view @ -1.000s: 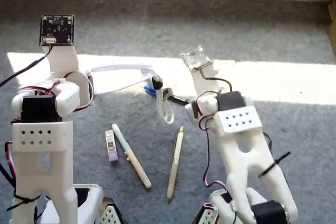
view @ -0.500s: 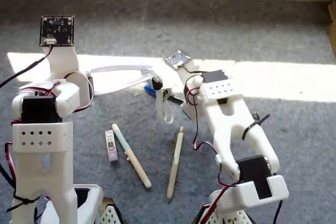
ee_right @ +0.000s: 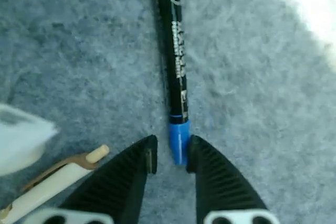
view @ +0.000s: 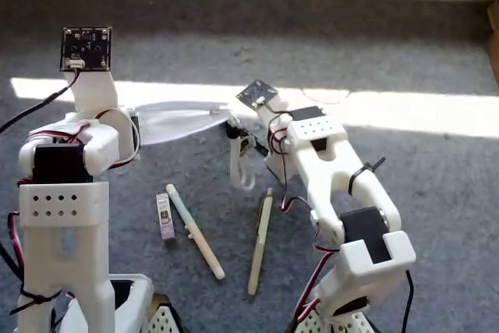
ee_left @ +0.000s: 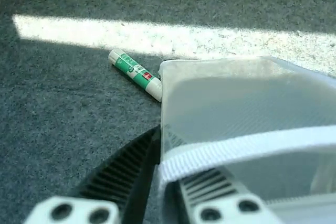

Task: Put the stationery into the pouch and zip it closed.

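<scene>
Stationery lies loose on the grey carpet point(view: 390, 52). Nearest the arm bases are a pale green pen point(view: 195, 232), a beige pen point(view: 260, 241) and a small lilac stick point(view: 164, 216). Beyond them the right hand point(ee_right: 170, 153), narrowly parted, straddles a black marker point(ee_right: 176, 77) at its blue end. Farther on, the left hand point(ee_left: 163, 153) pinches the pouch point(ee_left: 247, 108) by its edge, with a green glue stick point(ee_left: 135, 73) near its corner.

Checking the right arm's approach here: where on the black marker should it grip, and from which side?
Probably from above, closing across the black marker just past its blue end, which sits inside the open right gripper. It lies flat on the carpet, so only its long sides are free.
</scene>
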`<action>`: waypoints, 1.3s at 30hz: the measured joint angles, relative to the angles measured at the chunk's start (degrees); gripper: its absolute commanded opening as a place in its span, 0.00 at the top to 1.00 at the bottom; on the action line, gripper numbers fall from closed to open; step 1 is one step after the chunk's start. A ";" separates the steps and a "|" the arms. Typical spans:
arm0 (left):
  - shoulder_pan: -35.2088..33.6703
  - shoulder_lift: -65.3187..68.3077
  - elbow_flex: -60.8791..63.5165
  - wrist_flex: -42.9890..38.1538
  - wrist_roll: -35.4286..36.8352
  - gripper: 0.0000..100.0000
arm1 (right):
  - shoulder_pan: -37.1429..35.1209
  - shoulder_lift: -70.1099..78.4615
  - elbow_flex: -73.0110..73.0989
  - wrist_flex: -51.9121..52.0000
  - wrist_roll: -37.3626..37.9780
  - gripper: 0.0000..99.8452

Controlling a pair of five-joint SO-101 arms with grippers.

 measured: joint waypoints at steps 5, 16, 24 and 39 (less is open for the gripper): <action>0.00 0.00 0.00 0.00 0.00 0.99 | 0.09 0.00 0.00 0.00 0.35 0.99; 0.00 0.00 0.00 0.00 0.00 0.99 | 5.71 0.00 0.00 10.90 7.30 0.99; 0.00 0.00 0.00 0.00 0.00 0.99 | 7.74 -1.49 0.00 11.43 7.47 0.94; 0.00 0.00 0.00 0.00 0.00 0.99 | -4.04 -12.40 2.64 2.37 -4.92 0.86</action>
